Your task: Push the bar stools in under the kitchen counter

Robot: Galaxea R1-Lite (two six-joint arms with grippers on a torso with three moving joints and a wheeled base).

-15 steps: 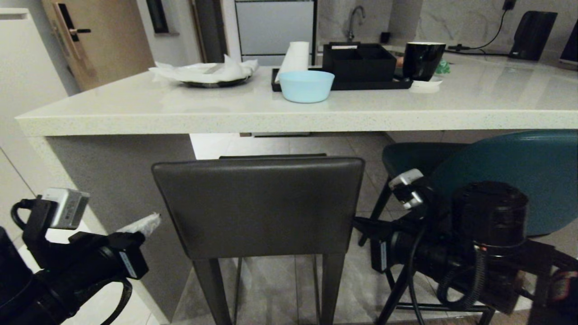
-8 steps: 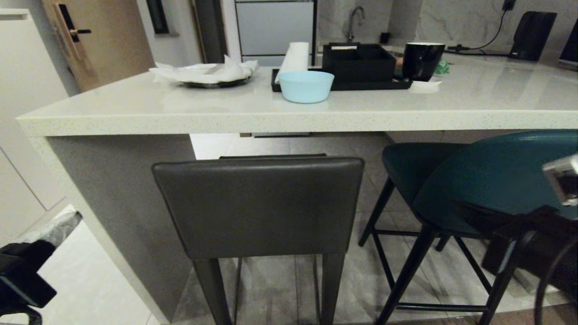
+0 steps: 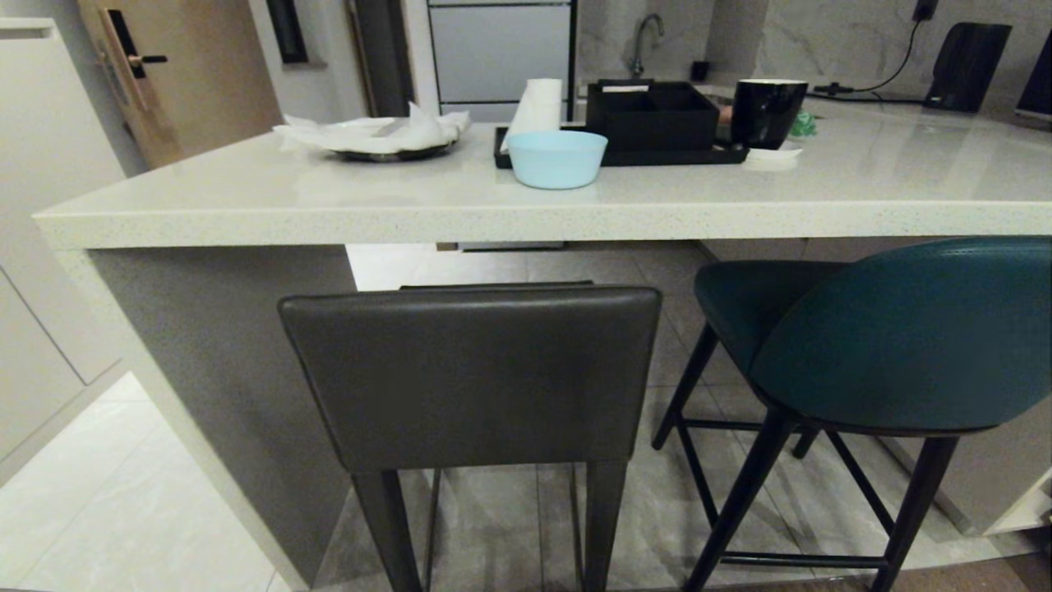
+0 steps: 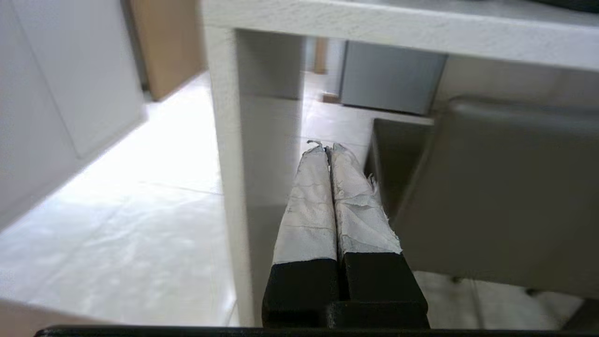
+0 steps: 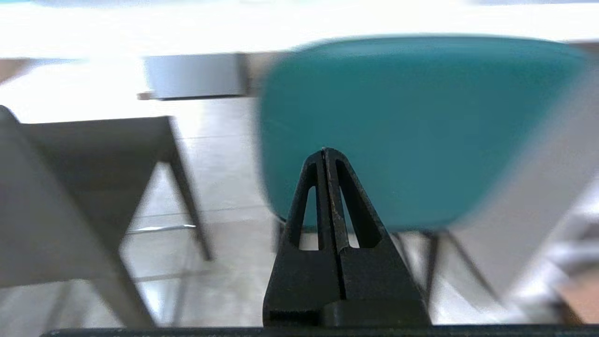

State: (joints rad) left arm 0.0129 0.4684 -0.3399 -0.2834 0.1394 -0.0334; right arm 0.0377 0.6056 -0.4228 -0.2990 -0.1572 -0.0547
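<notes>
Both arms gone from head view since a second ago: earlier they were raised low in frame, left one by the slab side, right one in front of the teal stool; now neither shows there. Stools and table did not shift between frames.

Left gripper [image 4: 327,154]: jaws pressed together, taped fingers [image 4: 309,206] touching along their length, holding nothing, pointing at the gap between the slab side panel [image 4: 229,154] and the dark grey-brown stool [image 4: 505,187]. Not touching either.

Right gripper [image 5: 326,154]: jaws pressed together, empty, facing the back of the teal stool [image 5: 412,126]; contact cannot be told, view is blurred.

Where the task's things are: dark grey-brown stool [image 3: 472,374] stands at the table [image 3: 329,222], seat mostly under the top, backrest just outside the edge. Teal stool [image 3: 896,337] to its right, seat front under the edge, back sticking out more and angled. On the table: light blue bowl [image 3: 557,158], black tray [image 3: 649,123], black mug [image 3: 768,107], paper roll [image 3: 538,103], plate with napkins [image 3: 378,136].

Judgement: looks like arms pulled away with pushing finished or paused; the teal stool may need another shove.
</notes>
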